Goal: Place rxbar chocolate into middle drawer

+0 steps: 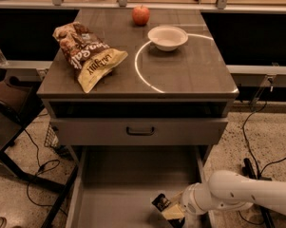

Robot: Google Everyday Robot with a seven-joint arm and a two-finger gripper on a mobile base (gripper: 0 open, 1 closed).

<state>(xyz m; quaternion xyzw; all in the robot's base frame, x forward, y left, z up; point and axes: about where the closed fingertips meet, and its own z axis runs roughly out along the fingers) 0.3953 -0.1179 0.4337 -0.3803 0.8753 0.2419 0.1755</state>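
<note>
The middle drawer (119, 189) is pulled open at the bottom of the cabinet, and its grey floor is bare. My white arm reaches in from the lower right. My gripper (171, 209) hangs over the drawer's front right part. It is shut on the rxbar chocolate (160, 202), a small black-wrapped bar that sticks out to the left of the fingers. The bar is tilted and is held inside the drawer's outline, just above the floor.
On the cabinet top lie a brown-and-yellow chip bag (88, 56), a red apple (140, 14) and a white bowl (167, 37). The closed drawer front with a dark handle (140, 131) is above the open drawer. Cables (256, 175) run on the floor at right. Dark furniture (9, 113) stands at left.
</note>
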